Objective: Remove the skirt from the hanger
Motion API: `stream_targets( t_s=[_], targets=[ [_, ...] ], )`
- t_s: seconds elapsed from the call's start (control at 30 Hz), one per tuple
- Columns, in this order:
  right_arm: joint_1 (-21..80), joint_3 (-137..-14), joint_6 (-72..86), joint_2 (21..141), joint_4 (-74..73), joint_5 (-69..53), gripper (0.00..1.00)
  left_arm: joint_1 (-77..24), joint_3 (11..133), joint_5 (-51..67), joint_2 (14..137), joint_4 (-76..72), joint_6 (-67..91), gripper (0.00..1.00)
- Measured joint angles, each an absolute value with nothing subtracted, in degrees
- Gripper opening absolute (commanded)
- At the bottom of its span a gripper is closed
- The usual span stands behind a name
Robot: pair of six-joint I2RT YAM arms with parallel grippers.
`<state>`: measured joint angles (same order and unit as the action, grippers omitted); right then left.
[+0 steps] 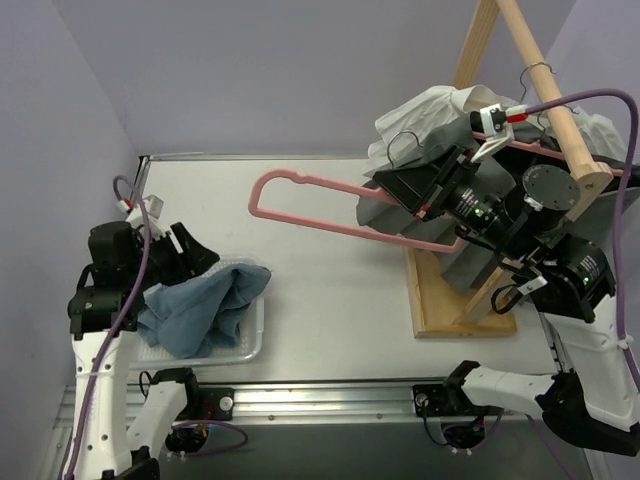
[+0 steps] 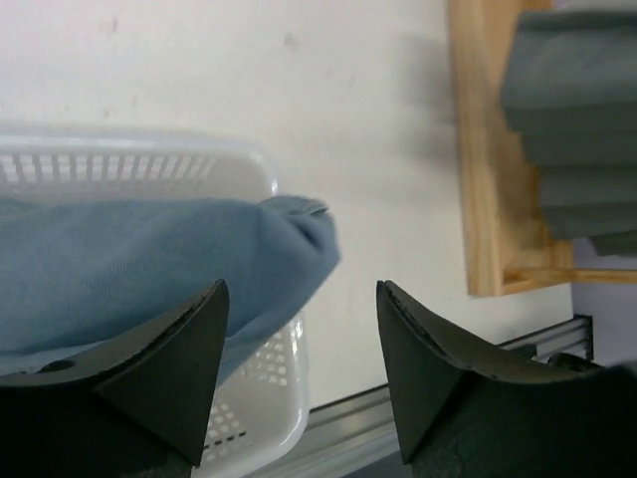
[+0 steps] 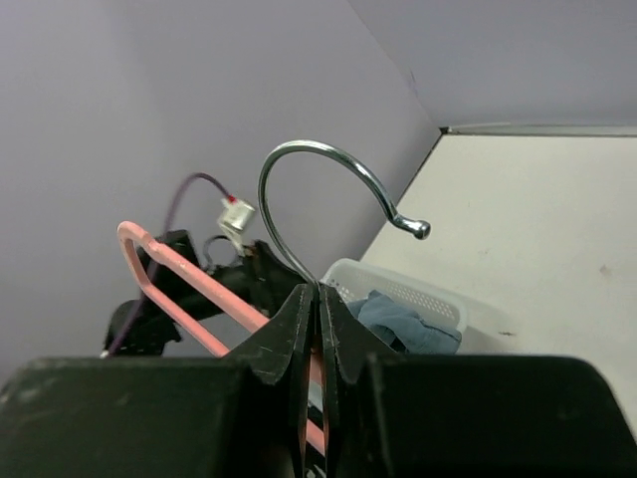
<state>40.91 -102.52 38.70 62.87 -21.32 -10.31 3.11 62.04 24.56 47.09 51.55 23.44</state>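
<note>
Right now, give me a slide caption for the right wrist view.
Right gripper clamps the pink hanger at its neck; blue skirt lies in the white basket beyond.

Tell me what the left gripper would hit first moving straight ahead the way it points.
Most likely the blue skirt, whose end drapes over the white basket's rim right ahead of the open left gripper; depth is unclear.

Right claw [image 3: 318, 297] clamped on pink hanger [image 3: 179, 271] beneath metal hook [image 3: 420, 229], blue garment [image 3: 398, 321] in white basket [image 3: 403, 286]
</note>
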Motion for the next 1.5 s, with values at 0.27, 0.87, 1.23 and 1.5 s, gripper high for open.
stream_targets(
  t_s=[0.27, 0.87, 1.23, 1.5],
  targets=[
    [40.88, -99.07, 36.67, 65.45, -25.02, -10.98, 0.00, 3.09, 72.88, 31.94, 40.71, 44.10, 27.83, 0.76],
    [40.84, -100.86, 28.34, 68.99, -34.68, -15.53, 0.00, -3.84, 75.90, 63.92, 55.07, 5.85, 45.25, 0.75],
    [40.84, -103.24, 28.27, 71.50, -34.46, -15.94, 0.00, -13.61, 77.73, 62.57, 58.57, 13.52, 39.75, 0.70],
    [40.84, -104.18, 28.29, 72.01, -33.89, -15.94, 0.00, -18.63, 78.87, 60.42, 58.94, 20.23, 35.48, 0.25]
  ],
)
